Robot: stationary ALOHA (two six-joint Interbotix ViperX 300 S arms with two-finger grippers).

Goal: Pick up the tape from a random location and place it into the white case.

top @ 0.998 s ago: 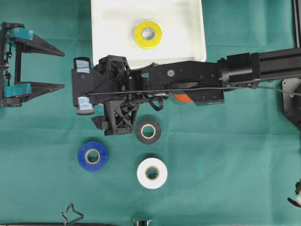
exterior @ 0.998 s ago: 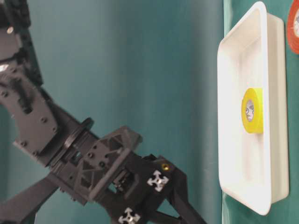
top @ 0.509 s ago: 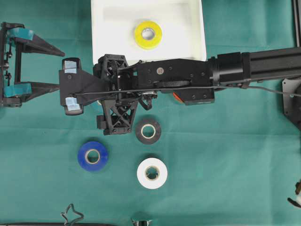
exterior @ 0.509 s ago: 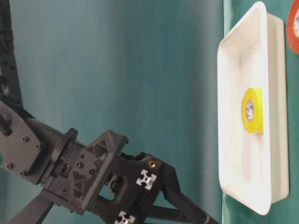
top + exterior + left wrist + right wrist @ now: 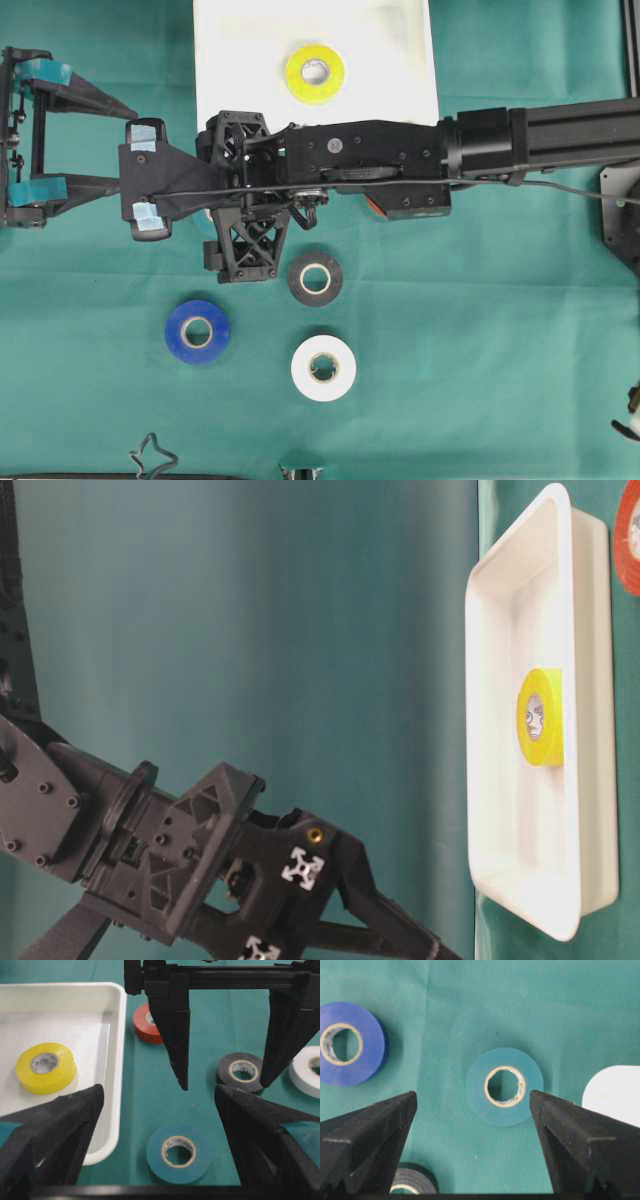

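Right gripper [image 5: 472, 1160] jaws spread wide, nothing held, pointing down over a teal tape roll [image 5: 504, 1085] lying flat, nearer the right-hand finger. Step in hand: descend and grasp it. Best get the roll centred, drop straight, close across its outer wall. Just left of the tool: blue roll [image 5: 347, 1042]; near its lower edge: black roll [image 5: 409, 1183]. To its right, corner of the white case [image 5: 615, 1094], yellow roll [image 5: 315, 72] already inside. Farther off, left gripper [image 5: 85, 135] wide, empty, parked.
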